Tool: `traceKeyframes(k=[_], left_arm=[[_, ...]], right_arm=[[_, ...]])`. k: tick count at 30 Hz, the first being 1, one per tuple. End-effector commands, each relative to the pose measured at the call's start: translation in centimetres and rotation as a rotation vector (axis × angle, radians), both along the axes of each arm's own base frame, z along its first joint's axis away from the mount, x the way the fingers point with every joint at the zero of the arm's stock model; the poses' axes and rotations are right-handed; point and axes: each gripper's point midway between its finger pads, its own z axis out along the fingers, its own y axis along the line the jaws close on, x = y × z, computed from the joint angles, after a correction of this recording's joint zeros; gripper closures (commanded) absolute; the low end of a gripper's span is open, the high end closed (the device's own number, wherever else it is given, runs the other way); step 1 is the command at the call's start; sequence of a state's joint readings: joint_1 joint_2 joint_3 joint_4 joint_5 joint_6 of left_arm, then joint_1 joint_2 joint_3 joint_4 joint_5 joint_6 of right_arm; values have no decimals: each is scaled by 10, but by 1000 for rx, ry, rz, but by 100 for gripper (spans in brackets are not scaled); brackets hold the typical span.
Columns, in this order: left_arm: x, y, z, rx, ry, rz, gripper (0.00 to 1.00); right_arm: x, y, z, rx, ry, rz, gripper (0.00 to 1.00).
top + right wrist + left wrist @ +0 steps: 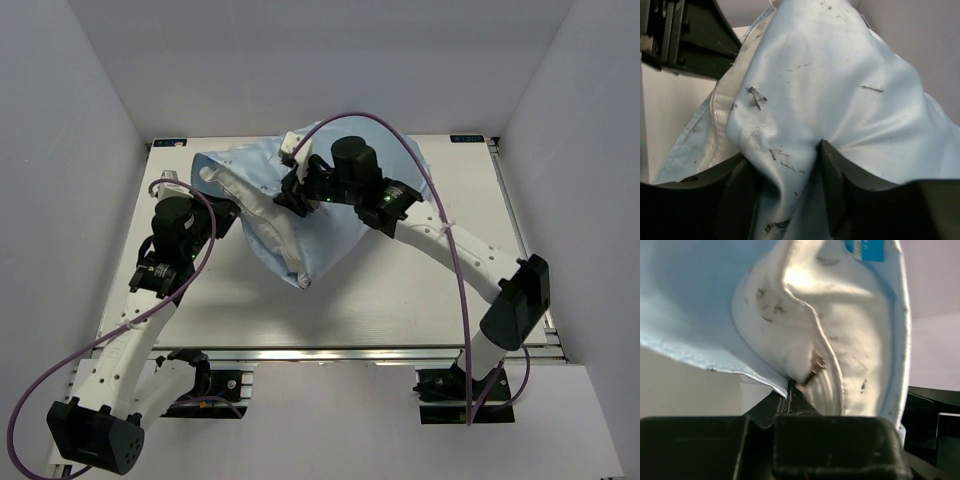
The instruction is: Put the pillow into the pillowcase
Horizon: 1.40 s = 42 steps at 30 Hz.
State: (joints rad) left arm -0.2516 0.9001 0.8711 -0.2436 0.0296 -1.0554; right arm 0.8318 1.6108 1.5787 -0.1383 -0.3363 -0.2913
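The pillowcase [350, 225] is seen in the top view lying crumpled across the upper middle of the bench [400, 300]. Its lower corner points toward the centre of the frame. The pillow [245, 200] is lodged in the opening at the pillowcase's left side. A white, wrinkled band of it is exposed there, and the rest is covered by blue fabric.

The left arm [150, 330] is extended from the lower left of the frame up to that opening. In the left wrist view the left jaws are shown pressed together at lower centre, clamped on the pillowcase's stitched hem just where it meets the pillow's seam. Small dark marks are scattered over the white fabric there.

The right arm [450, 245] is bent in from the lower right, with its wrist held over the top of the pillowcase. In the right wrist view the right jaws are seen standing apart, one on each side of a bunched blue fold. Both fingers [832, 190] are touched by that fold, but whether it is gripped firmly cannot be told.
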Motion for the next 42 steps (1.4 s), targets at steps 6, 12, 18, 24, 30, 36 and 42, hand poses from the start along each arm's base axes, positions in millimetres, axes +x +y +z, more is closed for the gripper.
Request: traceKeyframes(k=[6, 12, 18, 24, 30, 36, 42], left_arm=[[-5, 4, 15, -21, -64, -8, 100], [18, -8, 6, -33, -46, -49, 100], [45, -18, 7, -41, -49, -85, 100], [42, -8, 9, -39, -62, -76, 100], [23, 17, -7, -6, 3, -40, 100], [-26, 55, 2, 115, 160, 115, 12], [-69, 84, 11, 175, 244, 241, 2]], right_arm=[[-20, 15, 59, 99, -165, 23, 92], [-77, 30, 97, 166, -225, 155, 100], [-119, 54, 71, 128, -156, 242, 78], [-95, 44, 56, 100, -140, 157, 20], [-66, 24, 75, 127, -179, 82, 17], [-26, 5, 78, 135, -181, -15, 17], [-8, -4, 79, 133, -171, -41, 17]])
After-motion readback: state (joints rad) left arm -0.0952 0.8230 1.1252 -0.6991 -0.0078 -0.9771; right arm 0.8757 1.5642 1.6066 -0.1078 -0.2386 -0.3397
